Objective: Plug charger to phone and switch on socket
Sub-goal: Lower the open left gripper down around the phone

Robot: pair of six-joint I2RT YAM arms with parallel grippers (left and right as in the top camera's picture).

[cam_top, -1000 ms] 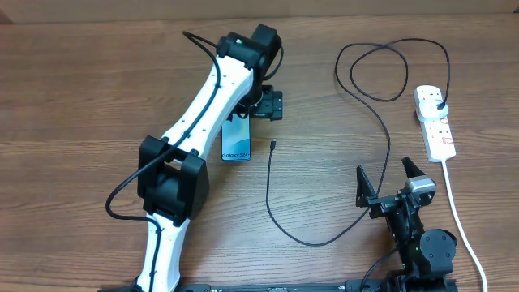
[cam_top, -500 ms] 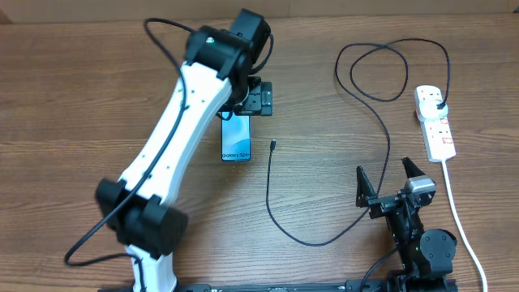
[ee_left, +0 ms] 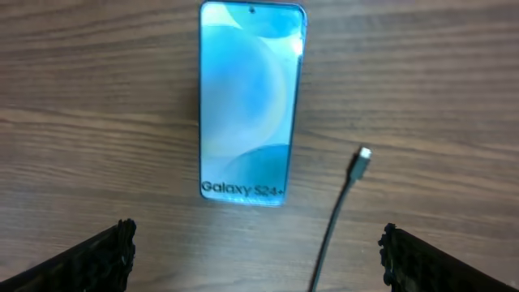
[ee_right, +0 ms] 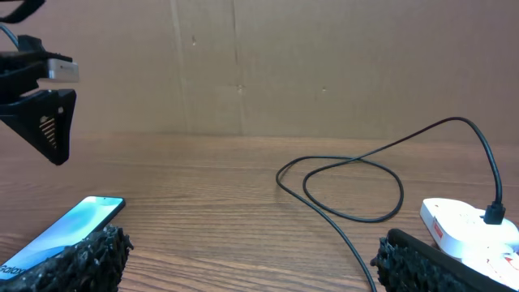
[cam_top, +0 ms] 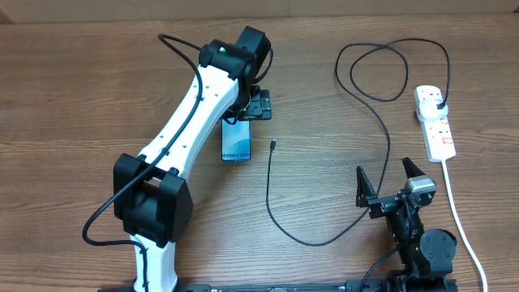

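The phone (cam_top: 236, 141) lies flat on the table with its blue-teal screen up and its "Galaxy S24+" end towards the front. The charger cable (cam_top: 280, 219) runs from its connector tip (cam_top: 273, 146), just right of the phone, to its black plug (cam_top: 439, 103) in the white socket strip (cam_top: 435, 123). My left gripper (cam_top: 258, 105) hovers open over the phone's far end. In the left wrist view the phone (ee_left: 251, 101) and the tip (ee_left: 362, 157) lie ahead of the spread fingers (ee_left: 104, 258). My right gripper (cam_top: 388, 186) is open and empty near the front edge.
The strip's thick white cord (cam_top: 461, 219) runs down the right side to the front edge. The cable makes a loop (cam_top: 381, 69) at the back right. A cardboard wall (ee_right: 324, 65) stands behind the table. The left arm (cam_top: 190, 130) spans the left middle.
The left arm's elbow swung left and back towards the middle, and its gripper shifted slightly left over the phone's far end. Phone, cable, strip and right arm have not moved.
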